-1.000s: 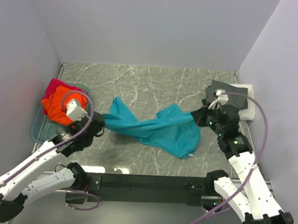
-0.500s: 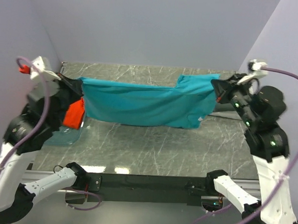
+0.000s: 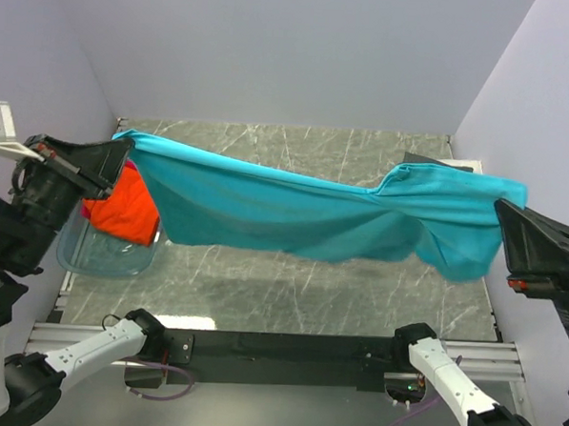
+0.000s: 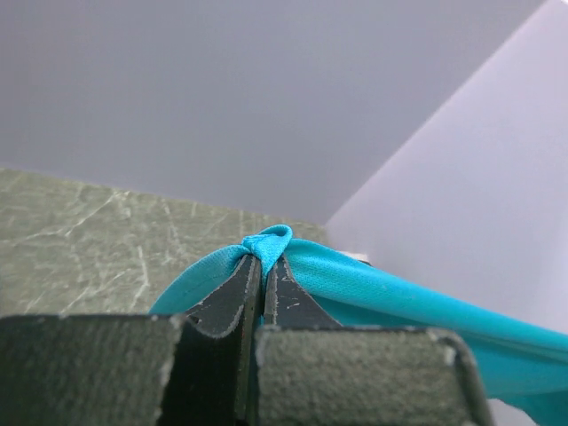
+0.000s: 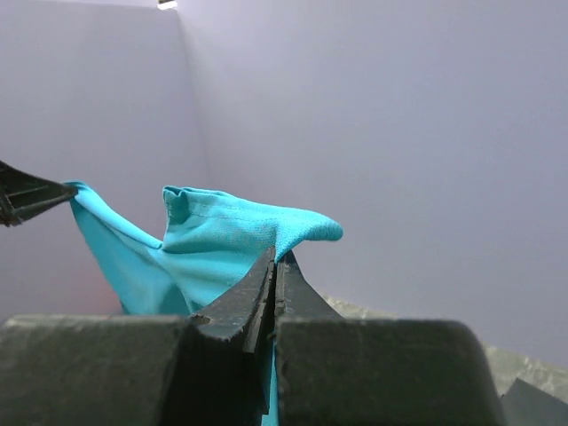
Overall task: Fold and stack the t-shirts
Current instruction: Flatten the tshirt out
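Teal t-shirt (image 3: 294, 213) is up in the air, stretched wide across the marble table (image 3: 297, 147), sagging in the middle, lower edge hanging free. Not laid flat, not folded. Left gripper (image 3: 126, 146) is pinched tight on the shirt's left top corner; the wrist view shows cloth bunched between closed fingertips. Right gripper (image 3: 502, 207) is clamped the same way on the opposite corner, jaws fully together on a fold of teal.

Orange t-shirt (image 3: 122, 209) sits crumpled in the clear plastic tub (image 3: 101, 261) at the left, just below the left gripper, unfolded. A sliver of dark cloth (image 3: 426, 161) shows at the far right back, mostly hidden behind the teal; probably another shirt, looks already folded.

Judgement: about midway through the task. The teal one looks spread for laying down. Left to do: lay it flat, fold, stack, then the orange and whatever else is in the tub.
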